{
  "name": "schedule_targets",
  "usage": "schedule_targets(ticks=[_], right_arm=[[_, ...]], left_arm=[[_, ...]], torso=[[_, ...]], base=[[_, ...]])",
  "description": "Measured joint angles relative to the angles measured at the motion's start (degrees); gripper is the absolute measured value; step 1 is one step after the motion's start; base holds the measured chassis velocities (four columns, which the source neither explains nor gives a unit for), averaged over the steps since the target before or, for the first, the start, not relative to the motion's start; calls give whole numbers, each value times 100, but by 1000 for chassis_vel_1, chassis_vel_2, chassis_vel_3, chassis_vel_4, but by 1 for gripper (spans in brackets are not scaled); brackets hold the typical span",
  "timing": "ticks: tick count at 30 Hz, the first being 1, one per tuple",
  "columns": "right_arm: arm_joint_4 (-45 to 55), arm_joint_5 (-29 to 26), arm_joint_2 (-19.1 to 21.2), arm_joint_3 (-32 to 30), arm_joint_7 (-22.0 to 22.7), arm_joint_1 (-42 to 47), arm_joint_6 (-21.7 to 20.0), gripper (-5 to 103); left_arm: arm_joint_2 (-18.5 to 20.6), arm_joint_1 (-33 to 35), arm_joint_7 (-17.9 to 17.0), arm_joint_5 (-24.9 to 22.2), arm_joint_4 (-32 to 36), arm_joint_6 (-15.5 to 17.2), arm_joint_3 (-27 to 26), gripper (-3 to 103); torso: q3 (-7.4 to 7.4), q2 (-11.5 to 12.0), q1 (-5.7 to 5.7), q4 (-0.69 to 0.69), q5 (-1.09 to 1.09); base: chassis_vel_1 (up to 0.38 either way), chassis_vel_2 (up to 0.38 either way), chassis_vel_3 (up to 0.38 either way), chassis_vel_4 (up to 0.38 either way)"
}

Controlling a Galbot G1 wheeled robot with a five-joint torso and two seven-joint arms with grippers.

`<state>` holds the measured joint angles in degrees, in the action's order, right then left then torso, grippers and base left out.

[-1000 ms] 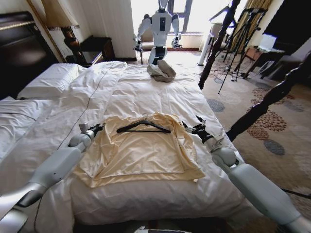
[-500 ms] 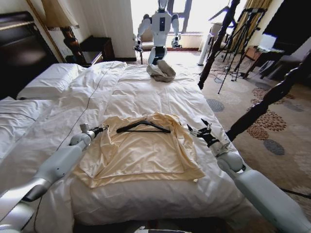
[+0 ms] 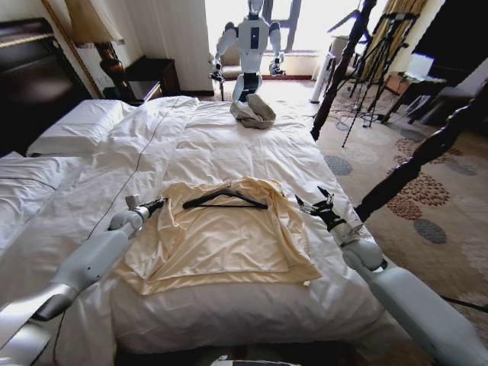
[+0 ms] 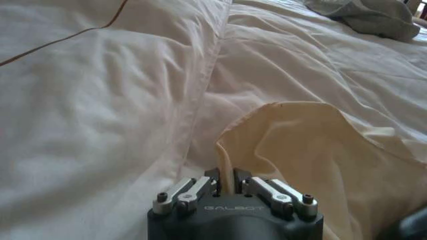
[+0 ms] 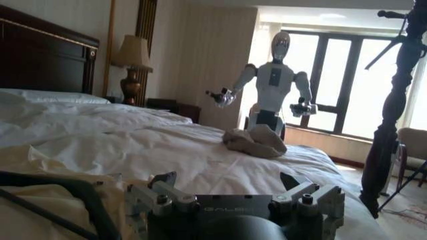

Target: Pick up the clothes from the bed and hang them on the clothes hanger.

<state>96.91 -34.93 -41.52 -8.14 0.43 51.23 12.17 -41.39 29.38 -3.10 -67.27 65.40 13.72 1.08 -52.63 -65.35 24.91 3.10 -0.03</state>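
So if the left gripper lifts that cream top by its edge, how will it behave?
Probably floppy: the cream top lies in soft folds on the bed, so it should drape and sag. It looks thin, likely light. The black hanger resting on it may slide off. The left gripper pinches its edge.

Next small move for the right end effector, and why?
Probably ease the right end effector in toward the clothes' near shoulder and close. It is open, just off the fabric; the left end effector already pinches the other edge, and the clothes hanger lies on top.
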Motion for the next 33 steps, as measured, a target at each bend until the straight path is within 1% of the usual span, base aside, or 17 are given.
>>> schedule_targets(ticks=[1,4,5,6,9,12,16,17,18,20,22,23,25,26,28,30,33], right_arm=[[0,0,0,0,0,0,0,100],[0,0,0,-20,0,19,1,100],[0,0,0,-20,0,19,1,100],[0,0,-2,-33,0,28,1,100],[0,0,-8,-46,2,37,1,100],[0,1,-14,-63,6,41,1,100],[-7,0,-36,-92,6,41,2,100],[-12,-1,-56,-103,6,41,1,100],[-12,-1,-56,-103,6,41,1,100],[-15,-1,-80,-113,6,41,1,100],[-18,-1,-115,-128,5,49,1,100],[-18,-1,-115,-128,5,49,1,100],[-19,-1,-142,-169,1,86,1,100],[-17,-1,-154,-223,-12,145,6,100],[-16,-1,-154,-251,-21,175,10,100],[-16,-1,-153,-389,-77,309,42,100],[-22,-1,-148,-481,-110,404,67,100]], left_arm=[[0,0,0,0,0,0,0,22],[9,29,0,-7,36,-28,-33,6],[9,29,0,-7,36,-28,-33,6],[19,41,-1,-20,70,-38,-44,2],[39,60,-26,-41,138,-69,-63,1],[94,141,-95,-156,387,-96,-157,0],[268,400,-203,-257,1016,-90,-396,0],[372,523,-254,-317,1351,-75,-478,0],[372,523,-254,-317,1351,-75,-478,0],[477,612,-329,-404,1772,-33,-537,0],[561,607,-489,-522,2298,51,-529,0],[561,607,-489,-522,2298,51,-529,0],[580,479,-673,-603,2652,132,-381,0],[584,315,-853,-649,2944,208,-157,0],[583,264,-907,-657,3023,239,-87,0],[537,18,-1302,-712,3427,436,284,0],[477,-94,-1558,-776,3728,550,546,0]], torso=[[0,0,0,0,0],[0,0,0,1,0],[0,0,0,1,0],[0,0,0,1,0],[0,0,0,1,0],[0,0,0,1,0],[0,0,0,1,1],[0,0,0,0,1],[0,0,0,0,1],[0,0,0,-2,0],[0,0,0,-2,1],[0,0,0,-2,1],[0,0,0,-1,1],[0,0,0,1,2],[0,0,0,1,2],[0,0,0,2,3],[0,0,0,2,2]], base=[[0,0,0,0],[0,0,0,0],[0,0,0,0],[0,0,0,0],[0,0,0,0],[0,0,0,0],[0,0,0,0],[0,0,0,0],[0,0,0,0],[0,0,0,0],[0,0,0,0],[0,0,0,0],[0,0,0,0],[0,0,0,0],[0,0,0,0],[0,0,0,0],[0,0,0,0]])
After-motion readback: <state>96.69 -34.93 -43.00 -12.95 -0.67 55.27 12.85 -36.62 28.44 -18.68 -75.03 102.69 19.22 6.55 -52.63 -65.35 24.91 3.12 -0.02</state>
